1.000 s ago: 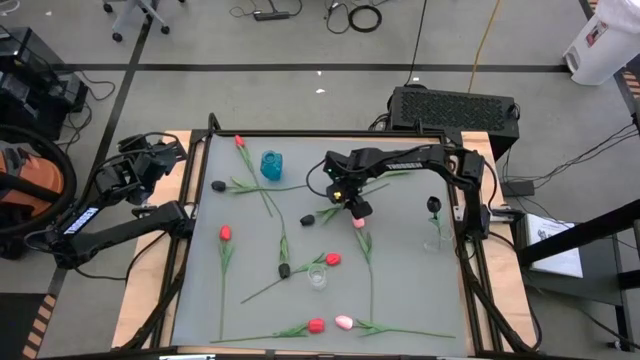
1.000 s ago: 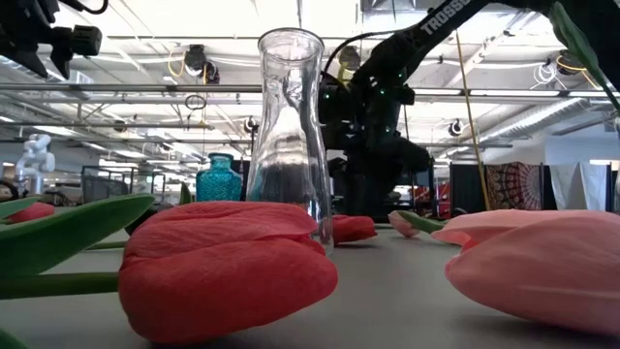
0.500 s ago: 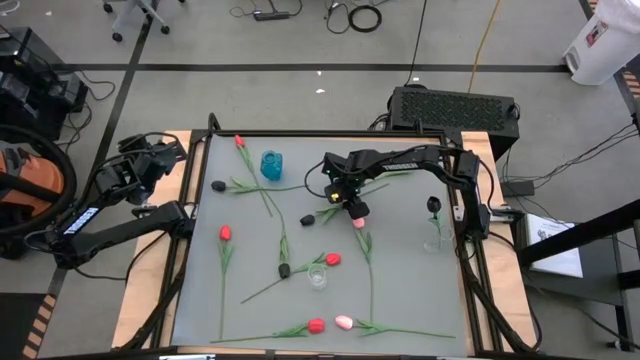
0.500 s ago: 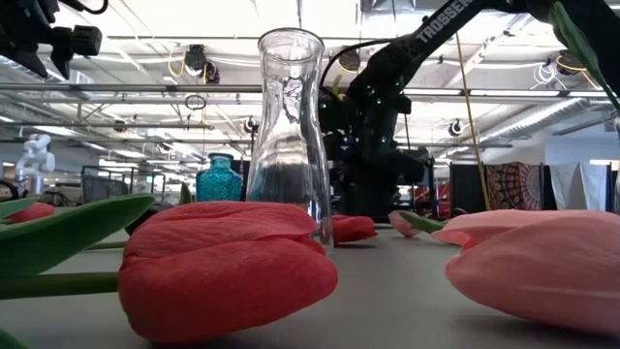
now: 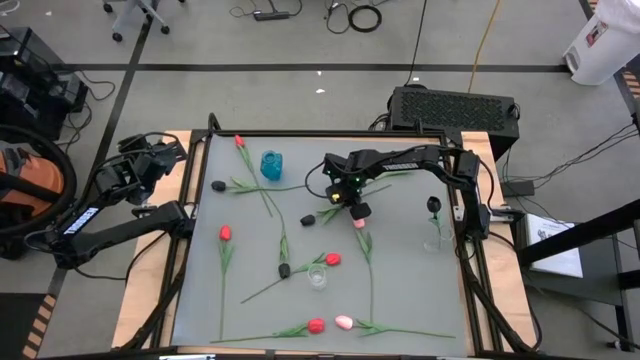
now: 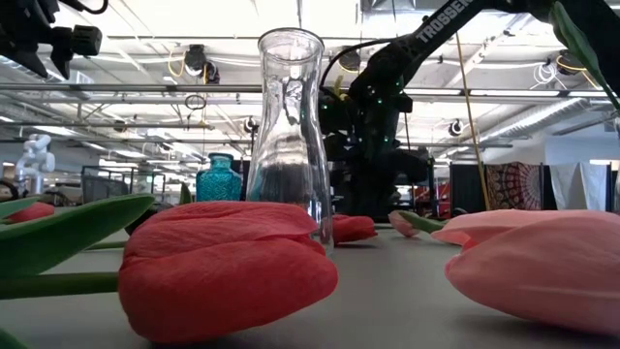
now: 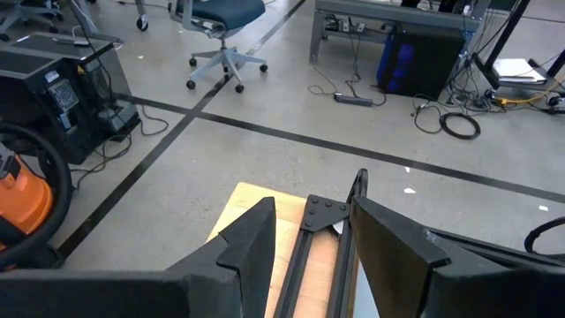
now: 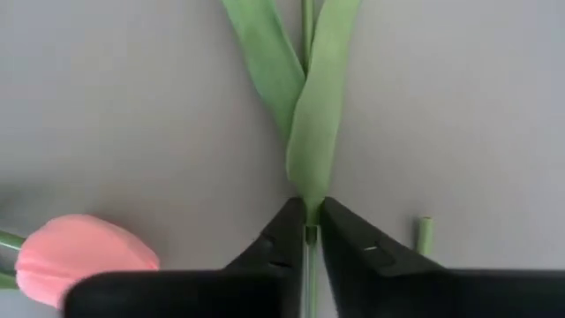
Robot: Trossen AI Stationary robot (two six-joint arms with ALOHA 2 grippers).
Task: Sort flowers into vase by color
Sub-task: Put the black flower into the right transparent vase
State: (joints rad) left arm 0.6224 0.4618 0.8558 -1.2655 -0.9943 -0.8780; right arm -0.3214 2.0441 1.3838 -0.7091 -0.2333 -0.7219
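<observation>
Right gripper (image 8: pixel 306 231) dropped, jaws narrowed onto green tulip stem (image 8: pixel 306 212) at frame centre. Left gripper (image 7: pixel 305 256) idle, parted. Lift straight, slow.

I count four red tulips (image 5: pixel 225 233), four black tulips (image 5: pixel 218 185), two pink tulips (image 5: pixel 343 322), and three vases (image 5: pixel 271 165).

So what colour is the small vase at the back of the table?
Teal blue vase, a patterned glass; the high view shows it best.
</observation>
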